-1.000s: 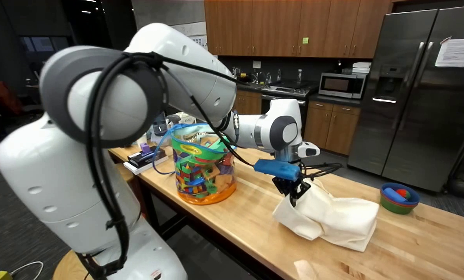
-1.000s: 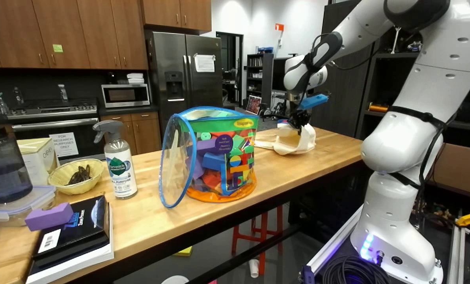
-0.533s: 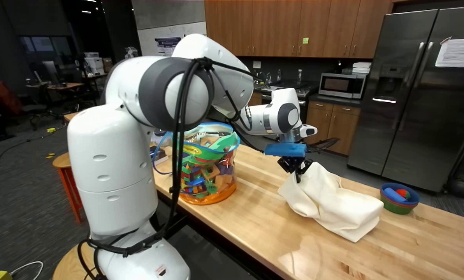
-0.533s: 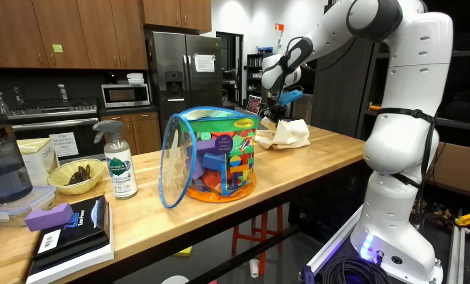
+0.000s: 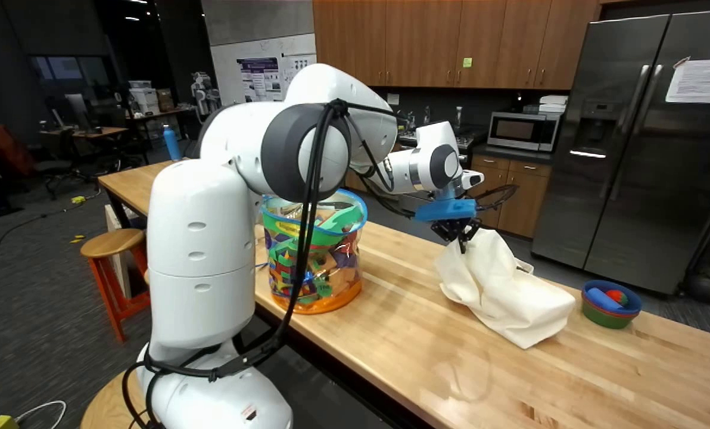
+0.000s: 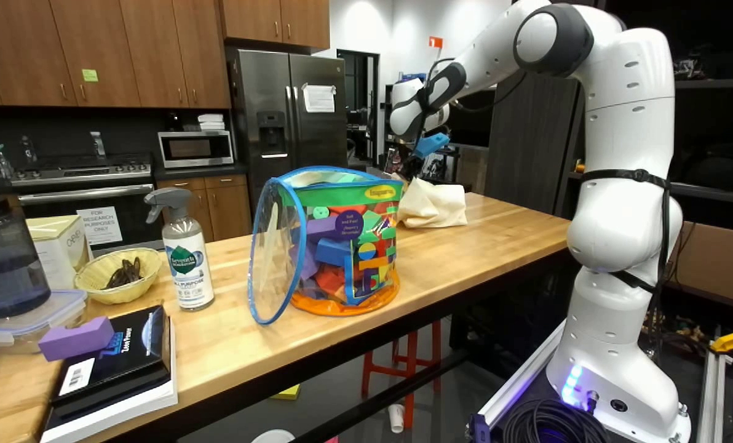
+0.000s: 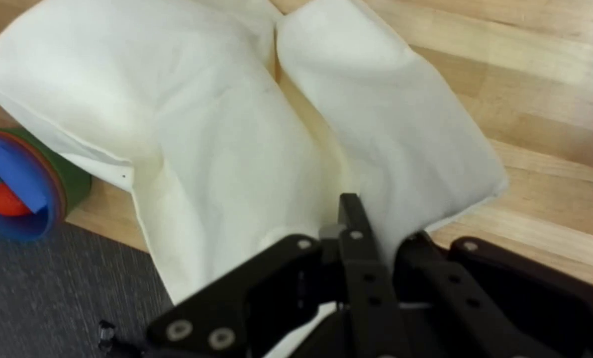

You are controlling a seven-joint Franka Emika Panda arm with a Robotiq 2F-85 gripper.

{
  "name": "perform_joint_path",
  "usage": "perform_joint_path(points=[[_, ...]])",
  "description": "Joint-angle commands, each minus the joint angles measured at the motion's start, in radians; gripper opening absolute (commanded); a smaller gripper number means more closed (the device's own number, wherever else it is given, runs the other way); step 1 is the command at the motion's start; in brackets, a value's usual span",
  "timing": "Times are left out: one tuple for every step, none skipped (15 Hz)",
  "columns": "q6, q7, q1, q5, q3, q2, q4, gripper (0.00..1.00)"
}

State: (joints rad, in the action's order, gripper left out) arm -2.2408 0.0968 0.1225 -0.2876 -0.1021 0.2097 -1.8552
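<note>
A cream cloth bag [image 5: 519, 301] lies on its side on the wooden table, its held end raised. It also shows in an exterior view [image 6: 435, 206] and fills much of the wrist view [image 7: 217, 114]. My black gripper [image 5: 463, 243] is shut on a fold of the bag's edge, pointing down. In the wrist view the fold passes between the fingers [image 7: 378, 233], and one finger lies on the inner side of the cloth. In an exterior view the gripper [image 6: 412, 169] is in view above the bag. What the bag holds, if anything, is hidden.
Stacked cups [image 5: 610, 319] with a blue block and a red item stand beside the bag, near the table's edge. A clear bag of foam blocks [image 6: 348, 246] stands on the same table. A spray bottle [image 6: 186, 258], basket [image 6: 119, 274] and books [image 6: 117, 363] are farther along.
My gripper has moved upward and across the table, away from the robot-side edge, pulling the bag with it. The held edge is higher, and the bag's opening has folded more closed.
</note>
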Motion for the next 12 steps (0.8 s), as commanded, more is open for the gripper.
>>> perform_joint_path(points=[[-0.023, 0.085, -0.004, 0.030, 0.013, 0.028, 0.055, 0.01], [-0.032, 0.102, -0.004, 0.037, 0.017, 0.032, 0.060, 0.01], [-0.038, 0.150, 0.005, 0.078, 0.030, 0.031, 0.061, 0.01], [-0.044, 0.183, 0.009, 0.109, 0.038, 0.032, 0.063, 0.01], [-0.048, 0.222, 0.012, 0.143, 0.046, 0.032, 0.063, 0.01], [-0.047, 0.261, 0.015, 0.178, 0.053, 0.033, 0.063, 0.01], [-0.042, 0.298, 0.017, 0.208, 0.058, 0.035, 0.065, 0.01], [-0.038, 0.333, 0.020, 0.235, 0.062, 0.034, 0.065, 0.01], [-0.015, 0.321, -0.005, 0.249, 0.080, 0.012, 0.059, 0.01], [-0.002, 0.312, -0.023, 0.260, 0.093, -0.004, 0.053, 0.01], [0.005, 0.320, -0.027, 0.281, 0.106, -0.010, 0.051, 0.01], [0.010, 0.326, -0.033, 0.296, 0.121, -0.019, 0.044, 0.01]])
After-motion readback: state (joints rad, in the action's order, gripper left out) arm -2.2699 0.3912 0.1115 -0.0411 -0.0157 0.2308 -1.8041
